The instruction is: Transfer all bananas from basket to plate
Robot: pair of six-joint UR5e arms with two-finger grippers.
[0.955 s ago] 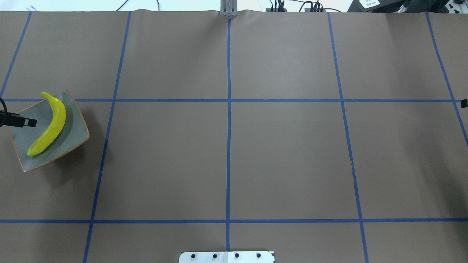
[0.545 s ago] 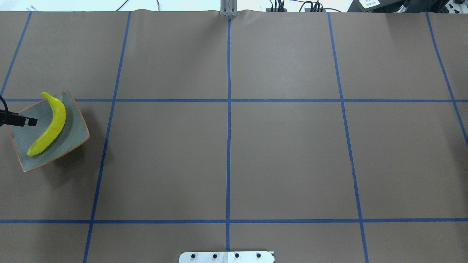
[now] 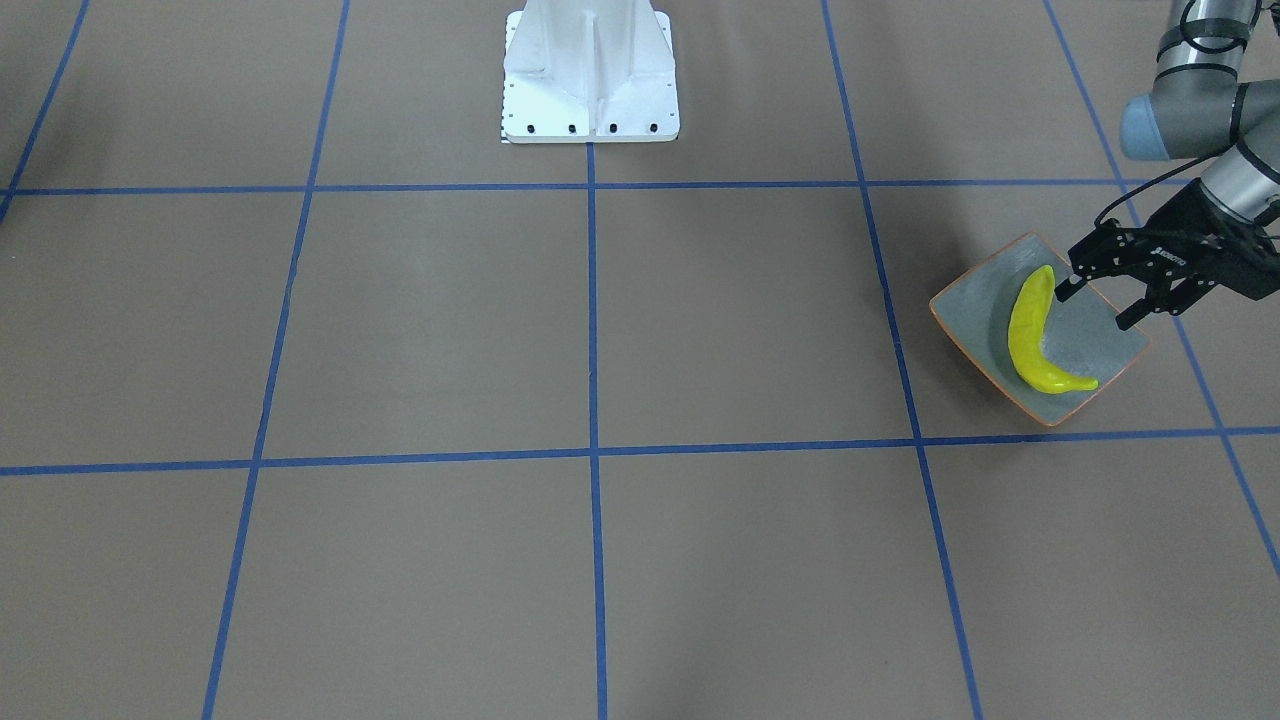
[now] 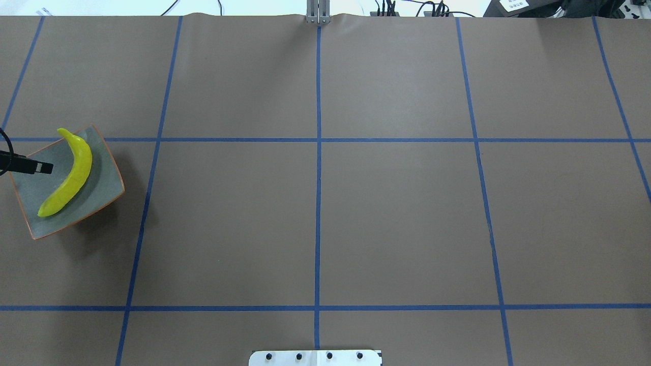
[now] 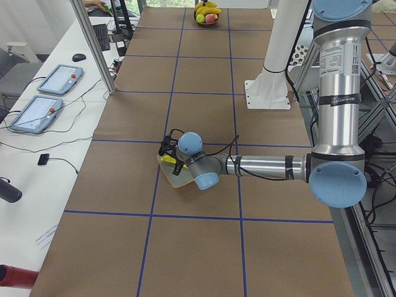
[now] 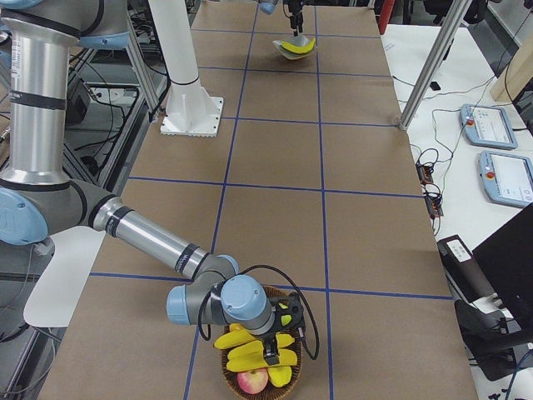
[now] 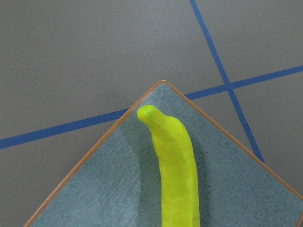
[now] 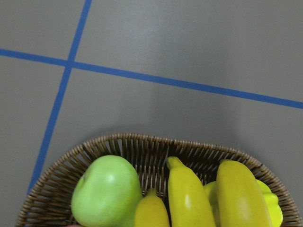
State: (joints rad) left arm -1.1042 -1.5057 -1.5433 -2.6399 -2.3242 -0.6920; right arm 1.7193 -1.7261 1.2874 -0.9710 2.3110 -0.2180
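One yellow banana (image 3: 1030,330) lies alone on the grey-green plate (image 3: 1100,345) with the orange rim, at the table's left end. My left gripper (image 3: 1094,308) hangs just above the plate beside the banana, open and empty. From overhead only one of its fingers (image 4: 43,168) shows over the plate (image 4: 101,178) next to the banana (image 4: 71,175). The left wrist view looks down on the banana (image 7: 177,175). The wicker basket (image 8: 142,142) holds several bananas (image 8: 187,194). My right gripper (image 6: 276,337) is low over the basket's bananas (image 6: 250,350); it is open.
A green apple (image 8: 106,191) lies in the basket beside the bananas. The white robot base (image 3: 590,70) stands at mid table. A metal post (image 6: 433,67) and tablets (image 6: 508,175) stand along the operators' side. Blue tape lines grid the brown table.
The left gripper's finger has drifted slightly away from the robot over the plate. The right gripper's tip, at the overhead view's right edge one second ago, has left that view.
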